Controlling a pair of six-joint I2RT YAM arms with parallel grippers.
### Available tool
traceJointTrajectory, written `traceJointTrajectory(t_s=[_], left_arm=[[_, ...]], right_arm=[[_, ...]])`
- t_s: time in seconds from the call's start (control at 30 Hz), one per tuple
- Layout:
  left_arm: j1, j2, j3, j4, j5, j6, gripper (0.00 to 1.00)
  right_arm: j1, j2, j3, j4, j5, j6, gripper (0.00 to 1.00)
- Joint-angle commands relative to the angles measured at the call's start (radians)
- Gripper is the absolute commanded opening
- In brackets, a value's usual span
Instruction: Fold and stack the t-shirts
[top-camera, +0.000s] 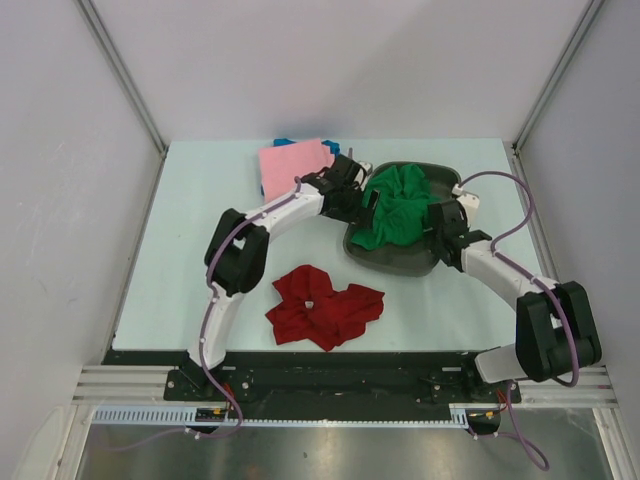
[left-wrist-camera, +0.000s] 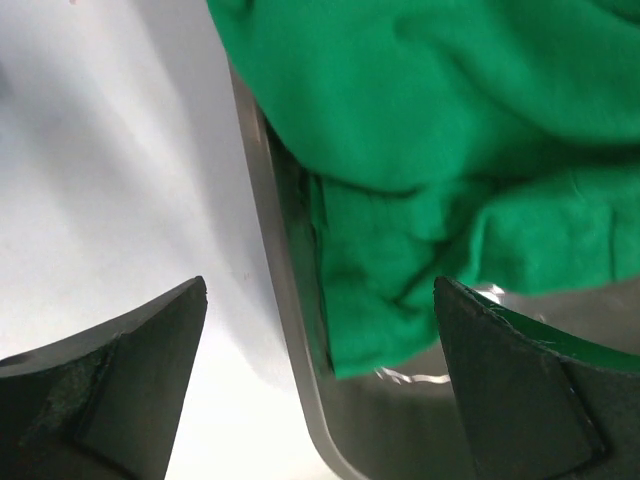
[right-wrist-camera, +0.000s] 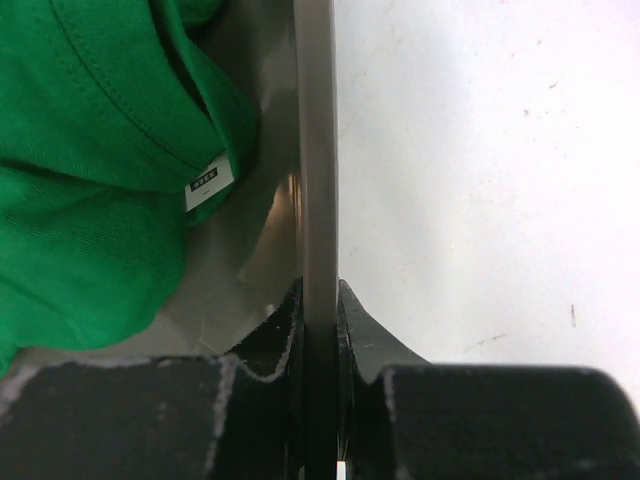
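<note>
From the overhead camera I judge the job about half done. A pink shirt (top-camera: 293, 167) lies flat and squared off at the upper middle of the frame. A blue shirt (top-camera: 284, 143) shows only as a sliver at its far edge, so I take those two as folded and stacked, though I cannot see how neatly the blue one is folded. The red shirt (top-camera: 325, 306) sits crumpled on the table (top-camera: 180, 250) at lower centre, well apart from the stack. The green shirt (top-camera: 398, 212) is bunched up in the tray (top-camera: 400, 262) right of centre. Both of these are left to fold and stack. The left jaws are at the tray's left edge and the right jaws at its right edge. A small white speck on the red shirt may be a tag, but it is too small to read.

In the left wrist view, the left jaws are spread wide with nothing between them but air. One tip is at the lower left over bare table and the other at the lower right over the tray. The tray's rim runs up between them, and the green cloth fills the upper right.

In the right wrist view, the right jaws are clamped tight on the tray's rim at bottom centre. Green cloth fills the left side, inside the tray. A white tag (right-wrist-camera: 209, 182) on it carries a line of dark print, but I cannot make out the letters. I see no other writing or brand marks.
</note>
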Motion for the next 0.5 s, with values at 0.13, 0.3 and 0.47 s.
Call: traceJointTrajectory(t_s=[0.13, 0.3, 0.47], left_arm=[[0.006, 0.155, 0.221, -0.08, -0.079, 0.054, 0.99], [0.004, 0.181, 0.195, -0.059, -0.07, 0.046, 0.64], [0.004, 0.181, 0.175, -0.037, -0.064, 0.037, 0.01]], right_arm=[[-0.006, -0.072, 0.019, 0.004, -0.018, -0.029, 0.0], [-0.006, -0.049, 0.02, 0.02, -0.027, -0.027, 0.0], [-0.006, -0.035, 0.02, 0.033, -0.035, -0.024, 0.0]])
